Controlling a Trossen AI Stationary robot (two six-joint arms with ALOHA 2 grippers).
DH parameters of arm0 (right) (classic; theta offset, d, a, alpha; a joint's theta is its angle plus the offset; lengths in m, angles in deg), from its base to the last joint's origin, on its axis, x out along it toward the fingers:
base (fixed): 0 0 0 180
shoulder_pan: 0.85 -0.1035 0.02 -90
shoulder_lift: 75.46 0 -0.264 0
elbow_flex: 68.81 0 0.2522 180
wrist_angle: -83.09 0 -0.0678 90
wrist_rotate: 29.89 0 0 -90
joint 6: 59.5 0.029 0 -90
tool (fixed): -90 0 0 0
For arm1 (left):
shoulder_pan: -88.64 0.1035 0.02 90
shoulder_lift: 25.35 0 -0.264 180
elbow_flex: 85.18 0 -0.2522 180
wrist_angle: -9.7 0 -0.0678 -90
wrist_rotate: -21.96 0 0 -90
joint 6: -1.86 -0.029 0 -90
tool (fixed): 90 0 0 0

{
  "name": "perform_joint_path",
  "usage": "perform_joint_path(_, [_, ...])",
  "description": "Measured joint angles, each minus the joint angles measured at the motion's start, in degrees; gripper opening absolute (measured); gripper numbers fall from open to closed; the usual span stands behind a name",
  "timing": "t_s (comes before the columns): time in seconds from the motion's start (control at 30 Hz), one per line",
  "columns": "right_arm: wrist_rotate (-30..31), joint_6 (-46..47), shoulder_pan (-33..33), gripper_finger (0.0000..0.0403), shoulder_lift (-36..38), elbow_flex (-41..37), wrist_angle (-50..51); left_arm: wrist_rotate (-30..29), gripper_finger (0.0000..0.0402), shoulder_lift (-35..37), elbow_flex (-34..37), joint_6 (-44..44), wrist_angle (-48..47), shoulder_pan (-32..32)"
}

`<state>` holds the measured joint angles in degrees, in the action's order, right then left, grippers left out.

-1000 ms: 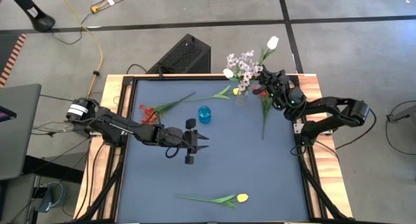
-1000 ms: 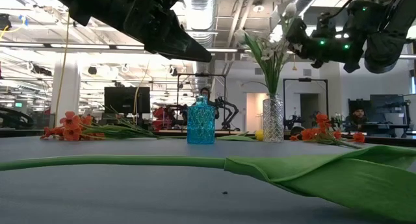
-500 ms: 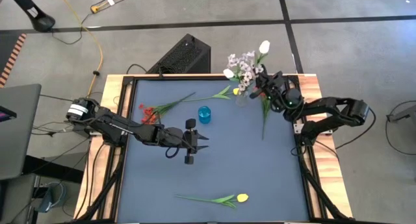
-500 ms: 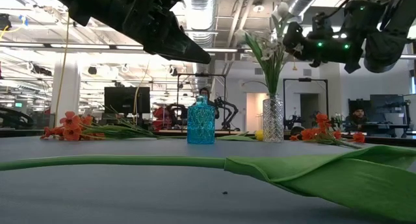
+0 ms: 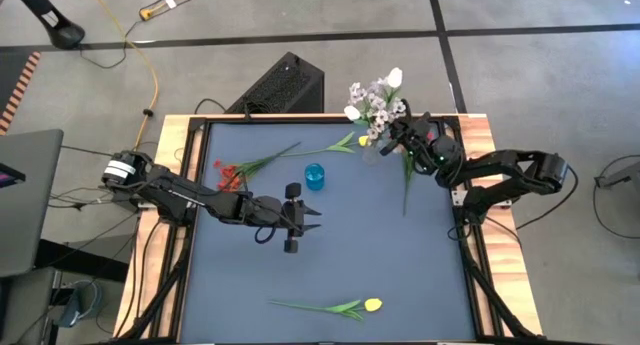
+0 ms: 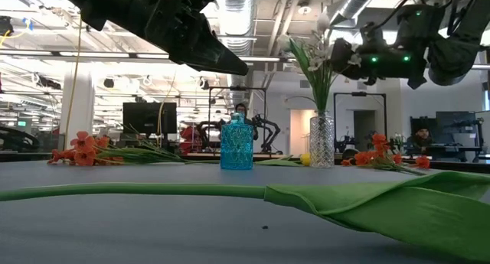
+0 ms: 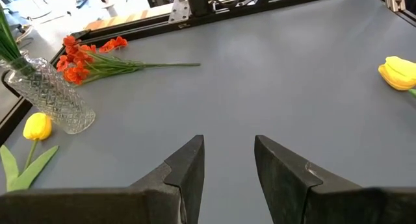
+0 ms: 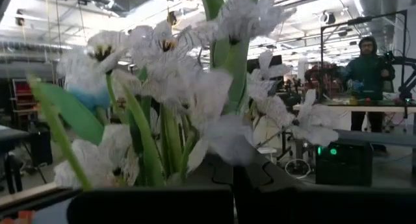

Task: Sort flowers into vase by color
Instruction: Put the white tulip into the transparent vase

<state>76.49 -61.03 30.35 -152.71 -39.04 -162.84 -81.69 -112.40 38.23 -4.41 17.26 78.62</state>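
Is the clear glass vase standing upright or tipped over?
Upright. In the low view the clear glass vase stands on its base on the table, white flowers rising from its mouth.

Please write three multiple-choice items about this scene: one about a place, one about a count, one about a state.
1. Where is the blue bottle?
A. on the table, between the grippers
B. in the left gripper
C. on the floor

2. How many yellow tulips lie on the table?
A. none
B. two
C. five

3. How is the left gripper?
A. shut on a tulip
B. open and empty
C. out of sight

Answers:
1 A, it stands free between the left and the right gripper.
2 B, one near, one beside the vase.
3 B, its fingers stand apart over bare table.
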Motion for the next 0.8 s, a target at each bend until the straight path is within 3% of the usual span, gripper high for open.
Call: perform_joint_path(0.8, [0.2, -2.0, -0.7, 0.0018, 0.1, 0.0, 7.0, 0.0, 0.0125, 0.0, 0.0, 0.0, -0.2, 0.0])
